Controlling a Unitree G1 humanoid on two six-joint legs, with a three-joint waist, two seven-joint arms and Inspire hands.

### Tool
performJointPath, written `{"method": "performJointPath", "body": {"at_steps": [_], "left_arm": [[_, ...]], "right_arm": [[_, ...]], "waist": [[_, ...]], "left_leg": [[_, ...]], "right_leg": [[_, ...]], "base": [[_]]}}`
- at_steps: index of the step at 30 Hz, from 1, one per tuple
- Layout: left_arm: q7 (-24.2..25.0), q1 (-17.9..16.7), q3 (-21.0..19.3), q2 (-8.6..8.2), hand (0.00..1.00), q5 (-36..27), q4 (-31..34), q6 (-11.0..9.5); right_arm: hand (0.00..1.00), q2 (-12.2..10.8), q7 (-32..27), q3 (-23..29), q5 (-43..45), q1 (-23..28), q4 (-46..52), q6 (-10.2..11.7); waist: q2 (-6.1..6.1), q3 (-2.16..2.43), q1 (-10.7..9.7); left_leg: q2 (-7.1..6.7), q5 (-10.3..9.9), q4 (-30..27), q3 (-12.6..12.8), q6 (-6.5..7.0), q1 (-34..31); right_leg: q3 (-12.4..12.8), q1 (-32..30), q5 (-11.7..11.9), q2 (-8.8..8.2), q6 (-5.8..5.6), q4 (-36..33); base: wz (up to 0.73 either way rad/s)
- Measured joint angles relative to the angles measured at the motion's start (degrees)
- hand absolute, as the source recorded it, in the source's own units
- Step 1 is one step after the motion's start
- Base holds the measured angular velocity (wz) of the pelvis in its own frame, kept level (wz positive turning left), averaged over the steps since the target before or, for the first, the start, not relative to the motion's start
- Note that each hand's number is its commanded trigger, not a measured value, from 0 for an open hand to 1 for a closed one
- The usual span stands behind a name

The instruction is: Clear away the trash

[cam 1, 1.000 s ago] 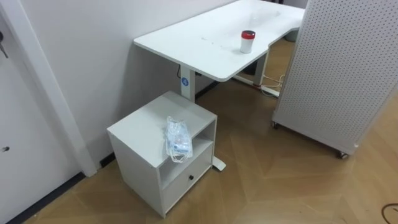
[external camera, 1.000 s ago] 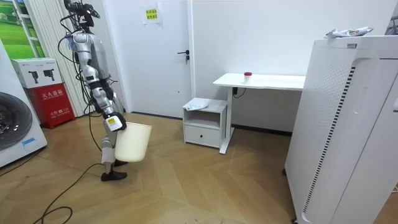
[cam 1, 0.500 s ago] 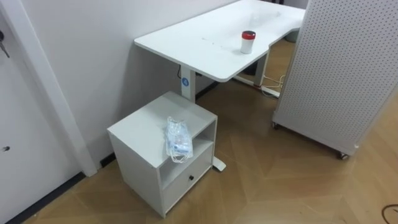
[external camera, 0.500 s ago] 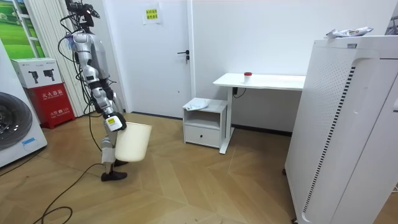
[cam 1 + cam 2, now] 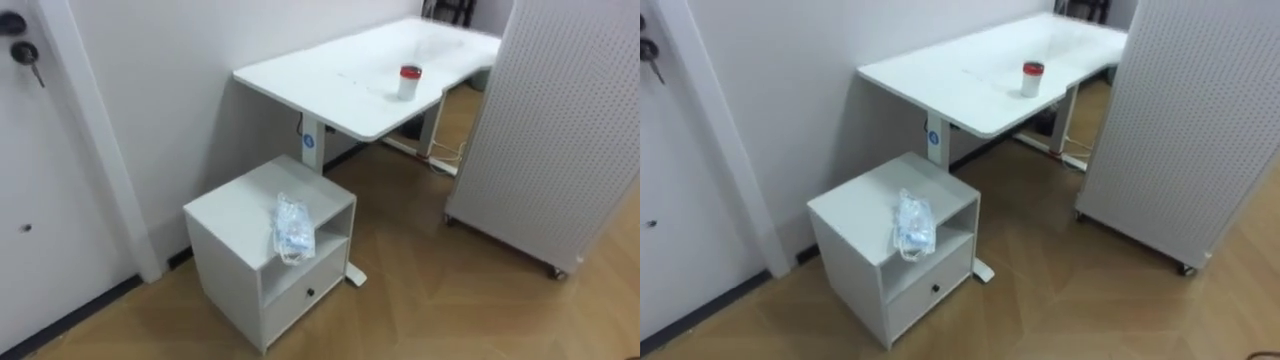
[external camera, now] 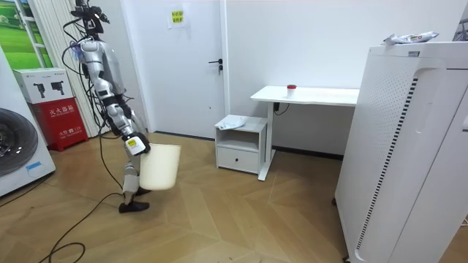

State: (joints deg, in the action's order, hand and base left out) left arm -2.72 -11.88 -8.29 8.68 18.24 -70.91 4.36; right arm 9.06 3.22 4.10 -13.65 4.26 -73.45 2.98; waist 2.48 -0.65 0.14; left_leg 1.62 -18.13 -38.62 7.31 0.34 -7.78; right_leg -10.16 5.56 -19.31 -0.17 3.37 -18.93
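Note:
A crumpled clear plastic bag (image 5: 292, 227) lies on top of a small white cabinet (image 5: 232, 213), its end hanging over the open shelf. In the room view the bag (image 6: 232, 122) is a few steps from where I stand, by the door at the room view's left. My right hand (image 6: 134, 144) hangs low, shut on the rim of a cream waste bin (image 6: 159, 166) held in front of my legs. A small red-lidded cup (image 5: 409, 82) stands on the white desk (image 5: 340, 80) behind the cabinet.
A tall white perforated unit (image 5: 560, 130) on wheels stands right of the desk, with crumpled wrappers (image 6: 409, 37) on top. The door (image 5: 40, 190) and wall are left of the cabinet. Open wooden floor (image 6: 219, 212) lies between me and the cabinet.
Both views show my upper body leaning a little toward the room view's left, and the bin swinging slightly right. The eye view has shifted, so the cabinet sits a bit further right.

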Motion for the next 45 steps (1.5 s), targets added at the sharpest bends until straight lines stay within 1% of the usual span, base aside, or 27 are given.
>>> {"method": "performJointPath", "body": {"at_steps": [2,3,4,5,6,7,8,9,13,17,19,21,23,25,26,27,28,29,31,32,34,35,36,37,39,42,45], "left_arm": [[-0.03,-0.93,0.27,-0.18,0.00,-0.12,0.02,0.36],[-0.11,-1.45,0.25,-0.08,0.00,-0.16,0.05,0.32],[-0.24,-2.68,0.08,0.00,0.00,-0.19,0.04,0.23],[-0.28,-3.34,-0.01,-0.03,0.00,-0.18,0.04,0.23],[-0.24,-4.19,-0.14,-0.20,0.00,-0.16,0.02,0.23],[-0.21,-4.08,-0.16,-0.28,0.00,-0.38,0.01,0.15],[-0.24,-3.84,-0.12,-0.27,0.00,-0.69,0.01,-0.08],[-0.29,-3.82,-0.12,-0.32,0.00,-0.84,0.00,-0.97],[-0.59,-0.47,0.04,-0.15,0.00,-3.02,0.29,-3.49],[-1.08,1.50,0.20,-0.06,0.00,-4.84,1.16,-4.64],[-1.75,3.61,0.12,-0.04,0.00,-5.02,0.99,-4.76],[-1.75,4.79,0.25,-0.09,0.00,-5.09,0.97,-4.80],[-1.76,5.83,0.34,-0.12,0.00,-5.24,0.95,-4.90],[-2.04,6.28,0.68,0.06,0.00,-5.23,1.18,-5.26],[-2.24,6.34,0.87,0.20,0.00,-5.21,1.19,-5.37],[-2.86,6.15,1.78,0.33,0.00,-5.23,1.26,-5.54],[-3.62,5.97,2.68,0.36,0.00,-5.24,1.93,-5.72],[-3.96,5.94,3.05,0.42,0.00,-5.24,2.02,-5.86],[-4.47,5.88,3.70,0.52,0.00,-5.21,2.21,-6.54],[-4.50,5.74,4.19,0.69,0.00,-5.17,2.21,-6.67],[-4.53,5.18,4.24,1.16,0.00,-5.02,2.36,-7.00],[-4.55,5.16,4.29,1.18,0.00,-5.09,2.36,-7.06],[-4.65,4.52,4.62,1.23,0.00,-5.17,2.02,-7.22],[-4.74,4.47,4.74,1.22,0.00,-5.18,1.50,-7.27],[-4.94,3.97,5.09,1.26,0.00,-5.18,1.65,-7.35],[-5.63,2.76,5.07,1.32,0.00,-5.20,1.46,-7.20],[-5.80,2.85,5.01,1.36,0.00,-5.29,1.57,-7.27]], "right_arm": [[1.00,0.60,-0.31,0.00,-1.47,1.18,0.45,0.00],[1.00,0.98,-0.65,0.14,-1.66,1.63,0.46,-0.11],[1.00,1.24,-0.72,0.29,-1.61,1.79,0.45,-0.71],[1.00,1.35,-0.74,0.24,-1.52,2.03,0.61,-0.84],[1.00,1.77,-0.71,-0.09,-1.46,2.35,0.78,-1.20],[1.00,2.03,-0.74,-0.20,-1.49,2.96,1.00,-1.29],[1.00,2.05,-0.83,-0.40,-1.52,2.93,1.16,-1.33],[1.00,2.07,-1.10,-0.56,-1.51,2.92,1.59,-1.55],[1.00,1.99,-1.86,-0.94,-1.40,2.98,1.80,-1.66],[1.00,2.03,-2.54,-1.82,-1.08,2.54,3.28,-1.79],[1.00,1.92,-2.66,-1.87,0.83,2.43,4.41,-1.86],[1.00,2.01,-2.83,-1.62,1.21,1.61,4.66,-1.82],[1.00,2.18,-3.20,-1.65,2.44,0.20,4.69,-1.74],[1.00,1.68,-3.39,-1.81,3.81,-1.25,5.12,-1.57],[1.00,1.53,-3.34,-2.09,4.05,-1.42,5.39,-1.57],[1.00,1.54,-3.10,-2.65,3.98,-1.61,5.98,-1.35],[1.00,1.46,-3.02,-2.94,3.95,-1.83,6.21,-1.01],[1.00,1.42,-3.00,-3.10,3.68,-2.03,6.38,-0.98],[1.00,1.44,-2.87,-3.37,1.45,-2.11,7.46,-0.32],[1.00,1.44,-2.81,-3.33,1.05,-2.13,7.49,-0.02],[1.00,1.44,-2.31,-3.13,0.24,-1.94,7.15,0.87],[1.00,1.44,-2.14,-2.87,-0.01,-1.88,6.90,1.14],[1.00,1.47,-2.02,-2.79,-0.65,-1.81,6.50,1.43],[1.00,1.56,-1.97,-2.79,-1.05,-1.50,5.95,1.92],[1.00,1.62,-1.74,-2.76,-1.22,-0.63,5.36,2.57],[1.00,1.75,-1.49,-2.92,-1.41,-0.79,3.57,3.29],[1.00,2.03,-1.83,-2.96,-1.57,-0.95,2.18,3.62]], "waist": [[-0.10,0.29,-0.18],[-0.35,0.26,0.13],[-0.74,0.19,1.04],[-0.60,0.32,1.64],[-0.67,0.47,1.88],[-0.60,0.75,1.66],[-0.69,1.03,1.65],[-0.44,0.94,1.78],[0.66,0.59,1.36],[0.67,0.50,1.41],[0.29,0.56,1.70],[0.57,0.61,1.58],[0.76,0.48,1.86],[0.47,0.43,1.91],[0.40,0.44,1.95],[0.13,0.30,1.94],[-0.69,0.57,1.99],[-0.82,0.50,2.22],[-1.85,-0.13,2.41],[-2.00,-0.12,2.38],[-2.29,-0.20,1.30],[-2.20,-0.10,0.99],[-1.99,0.15,0.86],[-2.08,0.31,0.34],[-2.81,1.01,0.16],[-3.27,0.73,0.18],[-3.37,0.84,0.02]], "left_leg": [[-0.62,0.23,3.00,0.26,0.12,-4.84],[-0.92,1.82,7.89,0.41,-0.46,-8.04],[-0.78,6.84,13.36,0.19,-0.56,-10.00],[-0.87,9.14,15.80,0.20,-0.69,-10.18],[-1.01,13.49,18.98,0.22,-0.12,-10.02],[-1.30,15.90,18.92,0.89,0.98,-9.64],[-1.43,16.13,18.53,1.57,1.38,-9.59],[-1.62,16.47,17.08,2.22,2.77,-9.65],[-2.29,10.98,11.17,4.27,3.70,-9.73],[-2.41,7.38,8.72,5.76,3.98,-9.75],[-2.68,5.09,6.85,5.65,4.34,-10.88],[-3.66,4.49,7.23,5.26,5.17,-10.40],[-5.02,3.54,7.23,5.25,5.97,-9.82],[-5.90,2.36,7.77,4.98,6.77,-8.35],[-6.17,2.20,8.18,4.66,6.95,-7.83],[-6.49,1.89,9.23,4.09,7.32,-6.49],[-6.46,1.73,10.67,3.36,7.59,-4.95],[-6.30,1.73,11.44,3.32,7.60,-4.28],[-5.00,1.61,13.94,2.92,7.51,-1.40],[-4.68,1.57,14.58,2.78,7.44,-0.69],[-4.27,1.56,17.12,1.24,7.00,1.76],[-4.31,1.54,17.76,0.77,6.87,2.40],[-4.38,1.41,18.87,0.37,6.49,3.43],[-3.98,0.98,19.10,-0.64,5.75,4.52],[-2.91,0.93,20.23,-1.35,5.19,5.84],[-2.19,1.57,22.58,-0.66,4.12,8.45],[-1.76,1.74,23.73,-0.01,3.86,9.74]], "right_leg": [[0.97,0.65,-0.51,-0.55,-0.01,0.22],[1.15,0.76,-1.12,-0.82,-0.23,0.12],[2.35,1.36,-1.94,-1.36,-0.67,-0.04],[2.69,1.82,-2.34,-1.92,-0.89,-0.05],[3.44,2.64,-3.09,-2.46,-1.59,0.17],[3.98,2.91,-3.83,-2.88,-2.63,0.30],[4.11,3.02,-3.91,-3.12,-3.18,0.38],[4.28,3.66,-3.77,-3.57,-3.58,1.04],[4.64,6.91,-3.48,-5.54,-4.47,4.05],[3.89,6.95,-4.03,-6.90,-5.46,2.16],[1.37,4.75,-4.44,-7.86,-6.20,-2.92],[0.77,2.41,-4.44,-9.65,-6.20,-8.93],[0.68,-0.97,-3.65,-11.37,-7.55,-16.96],[0.59,-4.83,1.47,-12.99,-8.18,-26.14],[0.54,-5.68,3.19,-13.23,-7.69,-28.03],[0.75,-7.25,7.60,-13.62,-6.93,-31.50],[0.78,-8.84,9.19,-13.36,-7.02,-33.67],[0.72,-10.23,8.21,-13.10,-6.81,-34.88],[0.56,-15.93,2.99,-10.31,-5.76,-34.30],[0.52,-17.15,2.31,-9.53,-5.75,-32.61],[0.13,-19.57,1.87,-7.70,-5.27,-20.57],[0.13,-19.50,2.19,-7.48,-5.11,-16.70],[0.30,-19.17,4.38,-6.66,-5.11,-8.34],[1.07,-18.41,10.48,-5.54,-5.19,-4.22],[0.62,-15.60,11.53,-3.58,-5.01,-0.21],[1.34,-12.61,11.75,-2.45,-4.84,2.95],[2.19,-11.44,11.75,-1.85,-4.85,4.26]], "base": [[0.15],[-0.13],[-0.36],[-0.60],[-0.48],[-0.38],[-0.32],[-0.40],[-0.20],[-0.15],[0.05],[0.24],[0.20],[0.13],[0.15],[0.13],[0.07],[-0.05],[-0.02],[0.00],[0.23],[0.35],[0.28],[0.32],[0.17],[-0.14],[-0.14]]}}
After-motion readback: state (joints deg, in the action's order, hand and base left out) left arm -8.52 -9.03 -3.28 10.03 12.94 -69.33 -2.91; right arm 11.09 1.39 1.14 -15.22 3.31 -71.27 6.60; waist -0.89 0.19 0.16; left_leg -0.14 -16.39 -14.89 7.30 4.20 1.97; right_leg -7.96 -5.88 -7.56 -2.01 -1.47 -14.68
